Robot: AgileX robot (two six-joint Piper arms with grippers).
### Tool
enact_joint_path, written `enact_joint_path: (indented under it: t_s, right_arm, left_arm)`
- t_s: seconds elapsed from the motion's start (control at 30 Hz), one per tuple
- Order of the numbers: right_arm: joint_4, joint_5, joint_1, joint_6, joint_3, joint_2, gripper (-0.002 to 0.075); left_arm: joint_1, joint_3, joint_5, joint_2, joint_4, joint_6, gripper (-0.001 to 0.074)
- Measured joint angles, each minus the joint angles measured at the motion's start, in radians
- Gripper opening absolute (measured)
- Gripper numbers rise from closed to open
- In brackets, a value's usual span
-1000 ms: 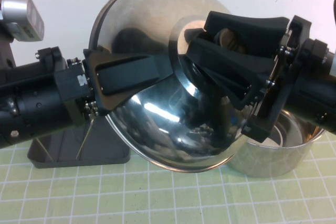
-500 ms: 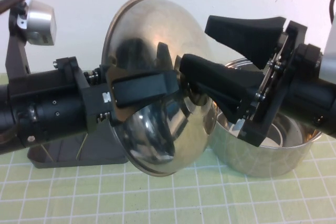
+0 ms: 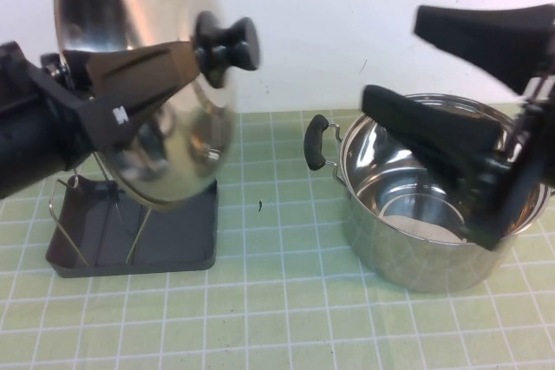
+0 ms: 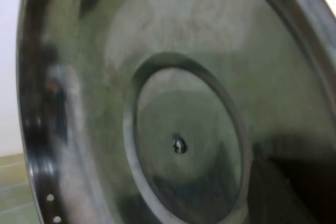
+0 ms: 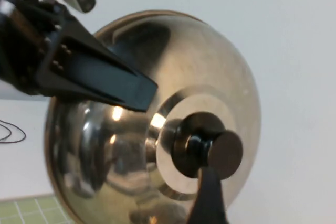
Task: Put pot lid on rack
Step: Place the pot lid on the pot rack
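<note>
The pot lid (image 3: 130, 41) is shiny steel with a black knob (image 3: 227, 43). It stands on edge in the air, knob facing right, over the dark grey rack (image 3: 173, 240) at the left. My left gripper (image 3: 178, 62) is shut on the lid's rim, one finger across the domed face. In the left wrist view the lid's underside (image 4: 178, 103) fills the picture. My right gripper (image 3: 395, 62) is open and empty over the steel pot (image 3: 416, 249), well right of the lid. The right wrist view shows the lid (image 5: 121, 145), its knob (image 5: 210, 150) and one of my right fingertips (image 5: 207, 198).
The rack's thin wire prongs (image 3: 65, 214) stand up below the lid. The pot has black side handles (image 3: 317, 142) and sits at the right on the green grid mat (image 3: 277, 318). A white wall is behind.
My right gripper has opened, let go of the knob and drawn back right over the pot. My left gripper has carried the lid left and up, turning it upright over the rack.
</note>
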Motion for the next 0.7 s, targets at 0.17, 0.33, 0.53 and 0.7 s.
enact_joint_path:
  t_s: [0.17,0.33,0.53,0.7]
  right_arm:
    - [-0.107,0.013,0.000,0.092,0.000,-0.087,0.0507]
    - [-0.217,0.013,0.000,0.140,0.000,-0.126,0.0465]
    - [-0.367,0.032,0.000,0.252,0.000,-0.128,0.0430]
    - [-0.468,0.078,0.000,0.333,0.000,-0.128,0.0424]
  left_arm:
    - [0.000,-0.045,-0.065,0.010,0.240,-0.136,0.0102]
    - [0.000,-0.085,-0.076,0.082,0.426,-0.192,0.0102]
    - [0.000,-0.127,-0.070,0.192,0.610,-0.229,0.0102]
    - [0.000,-0.158,-0.078,0.227,0.843,-0.366,0.0102]
